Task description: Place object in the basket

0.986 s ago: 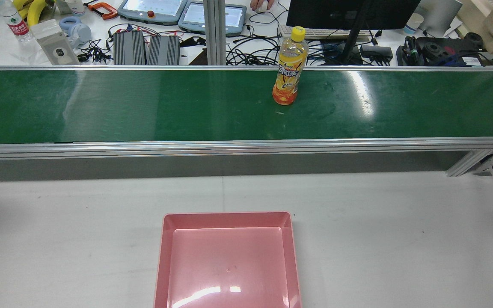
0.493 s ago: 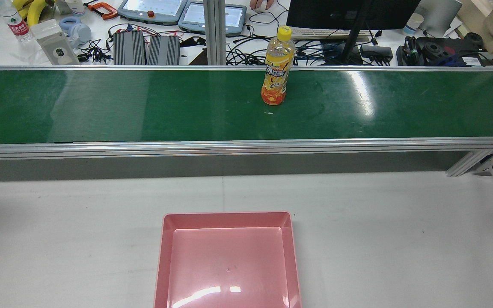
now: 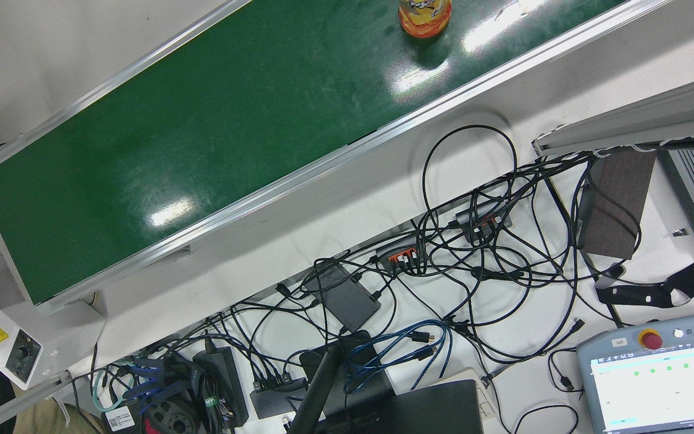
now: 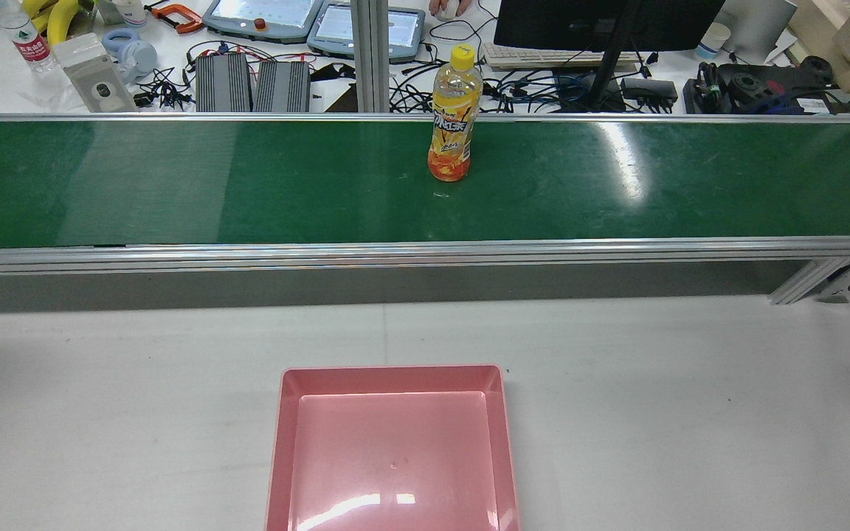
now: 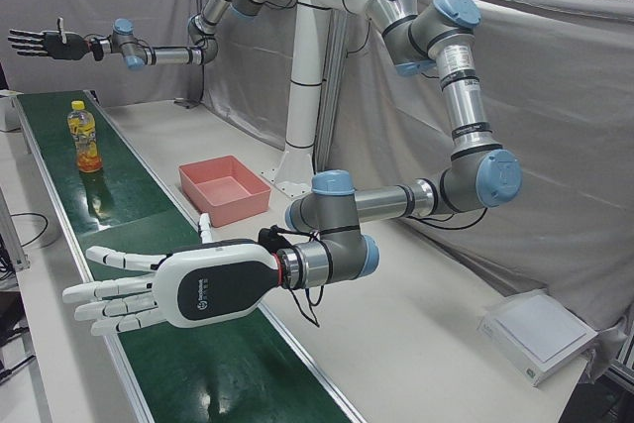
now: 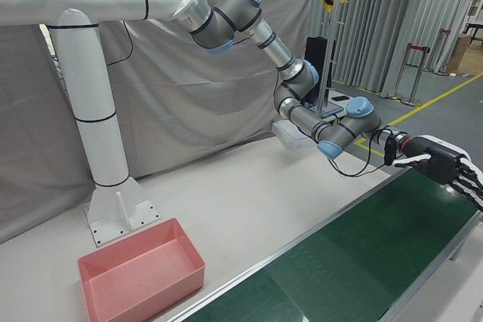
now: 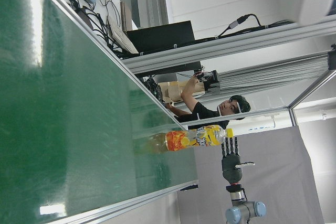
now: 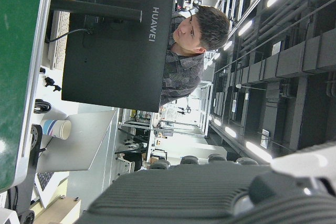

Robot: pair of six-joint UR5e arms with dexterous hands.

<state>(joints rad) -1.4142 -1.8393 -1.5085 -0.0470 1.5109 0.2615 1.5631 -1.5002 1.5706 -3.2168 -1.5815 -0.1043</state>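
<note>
the bottle (image 4: 453, 118) of orange drink, yellow-capped, stands upright on the green conveyor belt (image 4: 248, 184), midway across the belt's width and about midway along its length in the rear view. it touches nothing but the belt. the pink basket (image 4: 393, 450) sits empty on the white bench (image 4: 654, 413), at the bench's near edge, well apart from the bottle, with the belt's aluminium rail between them. one hand (image 5: 168, 289) hovers flat over one end of the belt, fingers spread wide, holding nothing. the other hand (image 5: 40, 43) hangs above the opposite end, beyond the bottle, fingers likewise splayed and empty. which is left and which right i cannot tell.
</note>
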